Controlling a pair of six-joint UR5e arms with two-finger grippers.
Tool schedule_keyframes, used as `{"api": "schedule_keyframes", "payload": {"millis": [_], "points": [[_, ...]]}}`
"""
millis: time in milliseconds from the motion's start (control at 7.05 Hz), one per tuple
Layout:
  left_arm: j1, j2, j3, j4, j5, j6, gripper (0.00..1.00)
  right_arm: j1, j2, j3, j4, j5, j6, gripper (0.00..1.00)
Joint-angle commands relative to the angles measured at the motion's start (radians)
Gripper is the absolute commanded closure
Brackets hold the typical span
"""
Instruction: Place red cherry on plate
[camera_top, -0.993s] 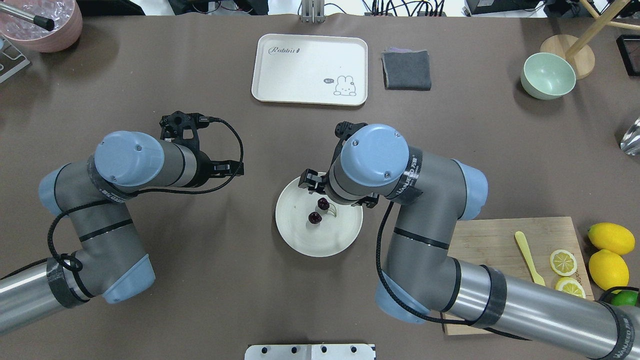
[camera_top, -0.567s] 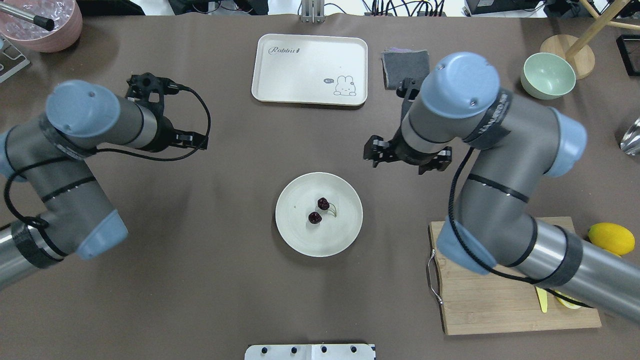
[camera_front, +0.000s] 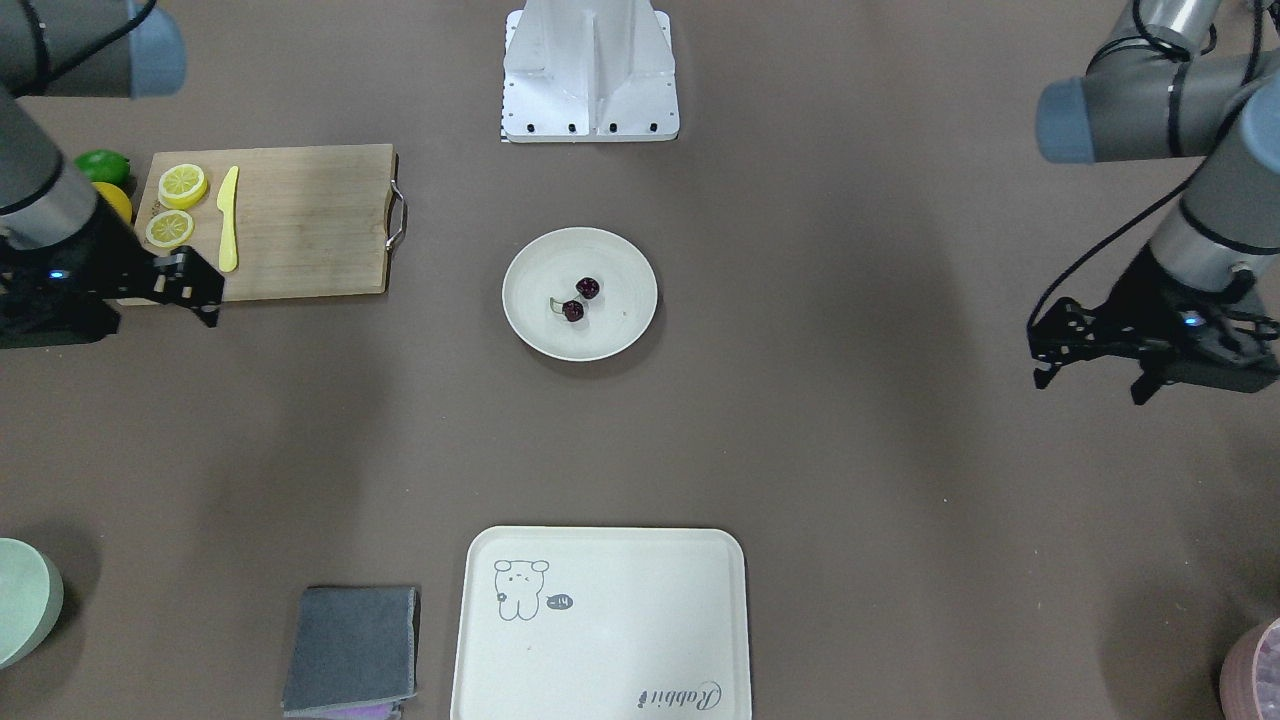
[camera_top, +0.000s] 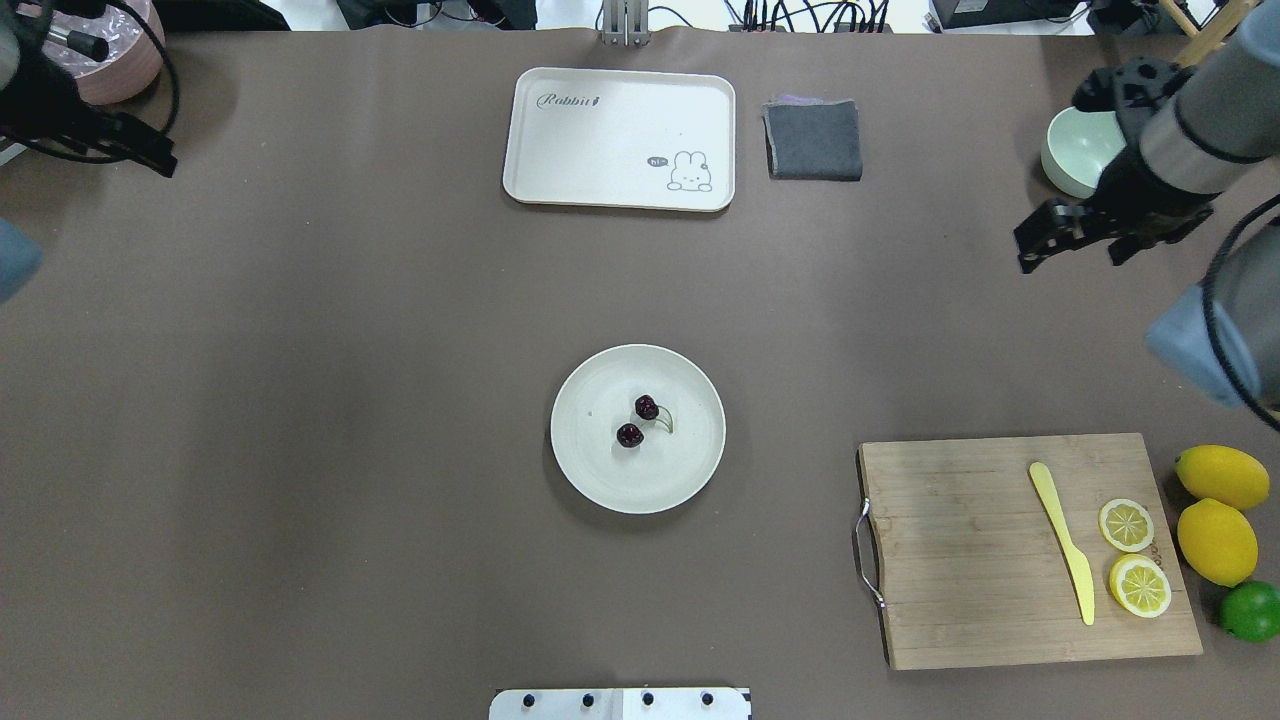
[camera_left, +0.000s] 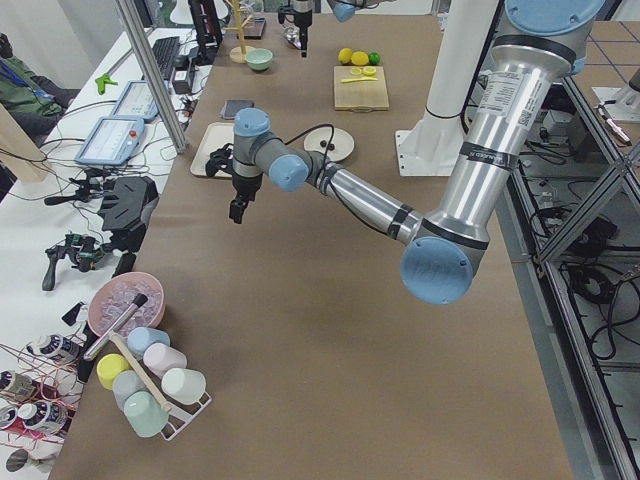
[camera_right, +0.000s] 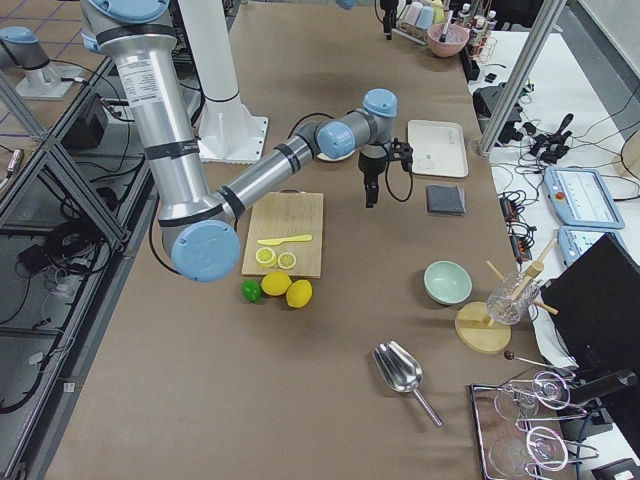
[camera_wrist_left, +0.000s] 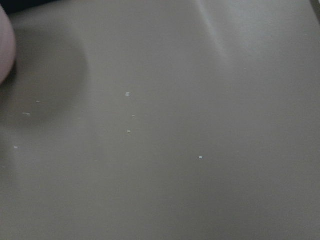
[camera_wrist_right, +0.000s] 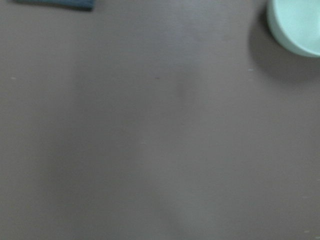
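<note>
The red cherry (camera_top: 638, 420), two dark glossy fruits on one thin stem, lies inside the round cream plate (camera_top: 600, 480) at the table's middle, also seen as cherry (camera_front: 580, 298) on plate (camera_front: 535, 325). Nothing touches it. My right gripper (camera_top: 1070, 255) hangs high at the far right near the green bowl, its jaws apart and empty. My left gripper (camera_front: 1090, 385) is far out on the other side, above bare table, also open and empty. Both wrist views show mostly brown table.
A cream tray (camera_top: 620, 140) and a folded grey cloth (camera_top: 812, 140) lie at the back. The green bowl (camera_top: 1075, 150) sits back right. A cutting board (camera_top: 960, 560) with a yellow knife, lemon slices, lemons and a lime is front right. A pink bowl (camera_top: 125, 65) stands back left.
Both arms swung outward and back from the centre. The right gripper left the plate for the far right; the left went far left. The cherry stayed on the plate.
</note>
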Motion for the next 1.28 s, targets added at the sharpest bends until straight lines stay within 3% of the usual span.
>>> {"api": "schedule_keyframes", "payload": {"millis": [0, 426, 1135], "points": [[-0.164, 0.021, 0.015, 0.151, -0.121, 0.285, 0.02, 0.26, -0.144, -0.115, 0.005, 0.102, -0.425, 0.0], [-0.29, 0.181, 0.028, 0.135, -0.157, 0.38, 0.02, 0.522, -0.201, -0.391, 0.041, 0.135, -0.794, 0.0], [-0.333, 0.259, 0.052, 0.125, -0.146, 0.444, 0.02, 0.547, -0.198, -0.374, 0.08, 0.14, -0.708, 0.0]]}}
